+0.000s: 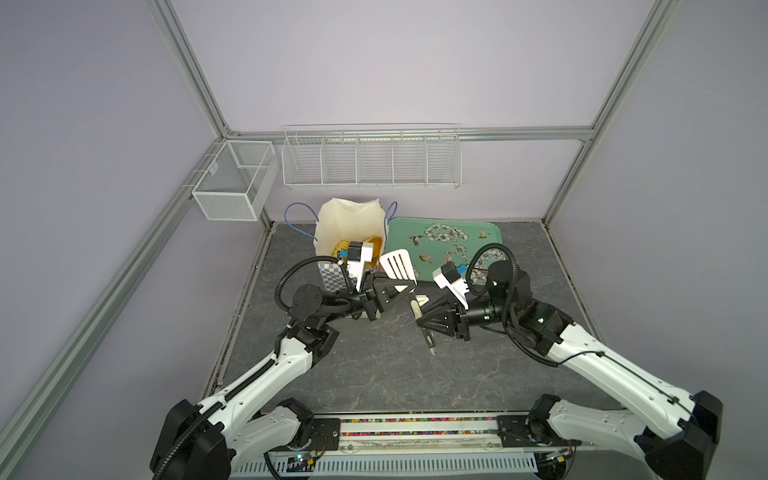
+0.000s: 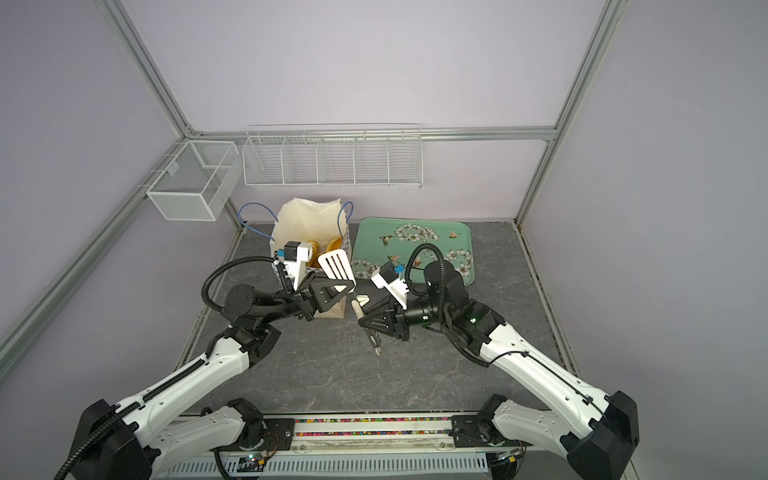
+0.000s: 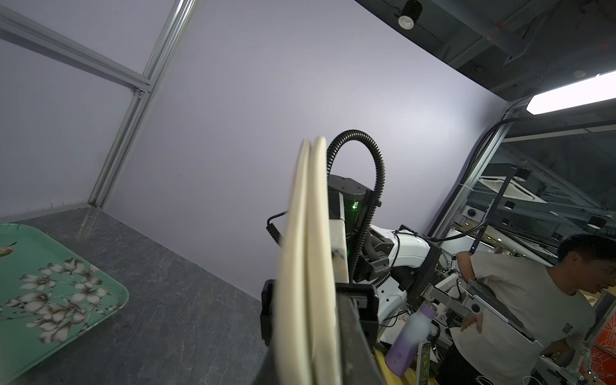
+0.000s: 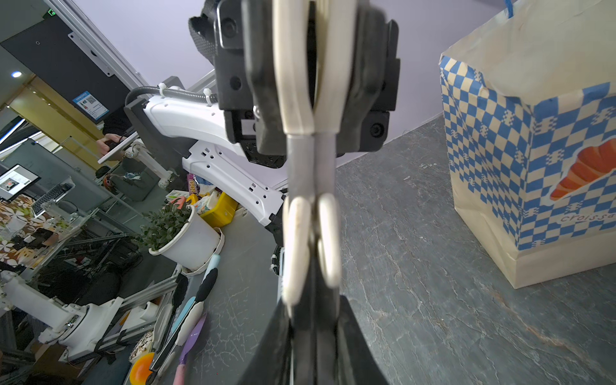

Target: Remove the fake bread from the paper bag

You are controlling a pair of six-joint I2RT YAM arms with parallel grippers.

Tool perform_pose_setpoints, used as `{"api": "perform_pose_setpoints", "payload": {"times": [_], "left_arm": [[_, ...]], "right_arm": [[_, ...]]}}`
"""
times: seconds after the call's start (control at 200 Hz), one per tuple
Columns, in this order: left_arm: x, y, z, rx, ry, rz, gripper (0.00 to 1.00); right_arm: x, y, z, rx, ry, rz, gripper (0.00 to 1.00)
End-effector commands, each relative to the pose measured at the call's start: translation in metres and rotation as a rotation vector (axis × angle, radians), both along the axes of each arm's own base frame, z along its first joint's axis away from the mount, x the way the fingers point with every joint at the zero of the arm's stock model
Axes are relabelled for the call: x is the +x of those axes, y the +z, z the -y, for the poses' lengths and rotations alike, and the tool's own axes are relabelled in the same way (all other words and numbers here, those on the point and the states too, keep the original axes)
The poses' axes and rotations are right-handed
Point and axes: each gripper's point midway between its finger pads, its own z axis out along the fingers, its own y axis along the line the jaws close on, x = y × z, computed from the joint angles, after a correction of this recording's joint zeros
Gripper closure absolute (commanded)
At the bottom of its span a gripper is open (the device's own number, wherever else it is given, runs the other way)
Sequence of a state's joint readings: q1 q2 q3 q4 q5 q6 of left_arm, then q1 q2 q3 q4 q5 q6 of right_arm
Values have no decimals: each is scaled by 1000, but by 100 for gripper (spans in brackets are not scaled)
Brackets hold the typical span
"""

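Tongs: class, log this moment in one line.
tongs: gripped at both ends | left gripper: shut near head | right gripper: shut on handle | fake bread: inside paper bag

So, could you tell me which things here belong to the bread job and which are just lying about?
Part of the job: fake bread, inside the paper bag; tongs, clamped by left gripper and right gripper; green tray, probably the landing spot.
Just lying about: wire rack and mesh basket on the walls.
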State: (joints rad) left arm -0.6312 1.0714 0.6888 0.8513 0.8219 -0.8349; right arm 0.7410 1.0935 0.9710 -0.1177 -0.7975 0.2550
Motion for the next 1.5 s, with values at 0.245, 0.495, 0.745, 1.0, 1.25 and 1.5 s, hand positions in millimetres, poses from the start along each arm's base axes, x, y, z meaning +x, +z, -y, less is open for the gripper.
{"api": "perform_pose_setpoints", "payload": {"times": [0.245, 0.495, 0.745, 1.0, 1.25, 1.5], "left_arm": [[-5, 27, -8, -44, 50, 71, 100], [-12, 37, -9, -78, 19, 91, 100], [-15, 47, -10, -102, -1, 113, 100], [-11, 46, -5, -99, -12, 122, 100], [-7, 46, 0, -114, -35, 116, 100], [6, 35, 11, -87, -47, 94, 100]], "right_arm": [[32, 5, 2, 50, -166, 55, 40], [30, 14, -9, 95, -89, 40, 30], [36, 16, -10, 115, -119, 61, 26], [32, 17, -13, 120, -81, 48, 23], [28, 7, -13, 88, -63, 25, 21], [33, -5, -15, 23, -113, 29, 49]]}}
